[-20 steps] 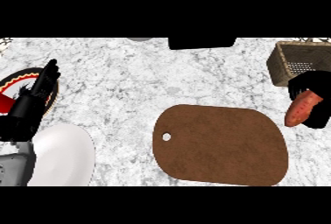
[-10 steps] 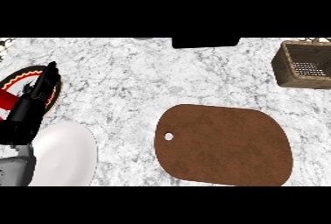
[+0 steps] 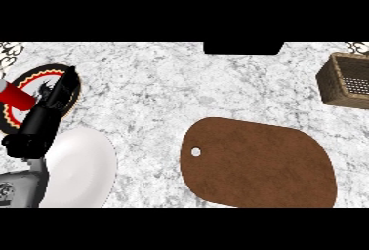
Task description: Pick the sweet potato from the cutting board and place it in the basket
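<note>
Basket [image 3: 344, 80] shifted right; left hand [image 3: 45, 117] upright.

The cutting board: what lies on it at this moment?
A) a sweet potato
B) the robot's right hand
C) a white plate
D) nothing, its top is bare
D: the brown cutting board shows only its own surface and a small hole near its left edge; the white plate lies apart, to its left.

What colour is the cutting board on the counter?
The cutting board is plain dark brown, with a small pale hole near its left edge. The head view shows it.
</note>
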Motion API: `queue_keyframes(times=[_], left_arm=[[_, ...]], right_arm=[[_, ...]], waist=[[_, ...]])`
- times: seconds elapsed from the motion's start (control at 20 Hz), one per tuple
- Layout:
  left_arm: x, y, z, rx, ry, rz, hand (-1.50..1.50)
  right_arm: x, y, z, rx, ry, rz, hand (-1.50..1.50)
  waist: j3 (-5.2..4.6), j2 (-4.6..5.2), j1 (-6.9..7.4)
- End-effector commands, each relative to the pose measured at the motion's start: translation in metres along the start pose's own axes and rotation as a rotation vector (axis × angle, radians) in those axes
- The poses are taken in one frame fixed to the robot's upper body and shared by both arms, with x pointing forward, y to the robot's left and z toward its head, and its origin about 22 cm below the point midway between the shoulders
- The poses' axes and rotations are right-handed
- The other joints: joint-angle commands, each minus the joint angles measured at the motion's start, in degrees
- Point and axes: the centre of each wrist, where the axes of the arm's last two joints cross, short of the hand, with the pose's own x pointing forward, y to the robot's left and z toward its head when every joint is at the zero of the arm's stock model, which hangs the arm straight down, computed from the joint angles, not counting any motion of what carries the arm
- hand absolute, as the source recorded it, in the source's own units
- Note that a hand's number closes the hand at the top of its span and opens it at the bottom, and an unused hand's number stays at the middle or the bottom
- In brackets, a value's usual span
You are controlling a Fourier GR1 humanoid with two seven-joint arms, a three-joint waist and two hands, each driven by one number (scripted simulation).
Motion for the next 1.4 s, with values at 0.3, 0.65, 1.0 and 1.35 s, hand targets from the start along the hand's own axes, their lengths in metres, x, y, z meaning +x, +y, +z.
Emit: queue_keyframes(times=[0.3, 0.65, 1.0, 1.35], left_arm=[[0.006, -0.004, -0.009, -0.046, -0.031, -0.021, 0.00], [0.004, -0.007, -0.018, -0.050, -0.024, -0.001, 0.00], [0.014, -0.009, -0.029, -0.030, -0.008, -0.005, 0.00], [0.007, -0.002, -0.017, -0.049, -0.006, -0.006, 0.00]], right_arm=[[0.037, -0.049, -0.005, 0.095, -0.094, -0.150, 1.50], [0.064, -0.044, -0.032, 0.217, -0.070, -0.135, 1.50], [0.092, -0.028, -0.065, 0.360, -0.013, -0.099, 1.50], [0.091, 0.000, -0.084, 0.475, 0.091, -0.002, 1.50]], waist=[[-0.44, 0.05, 3.46], [-0.55, 0.07, 3.02], [-0.56, -0.06, 2.60], [-0.49, -0.20, 2.18]])
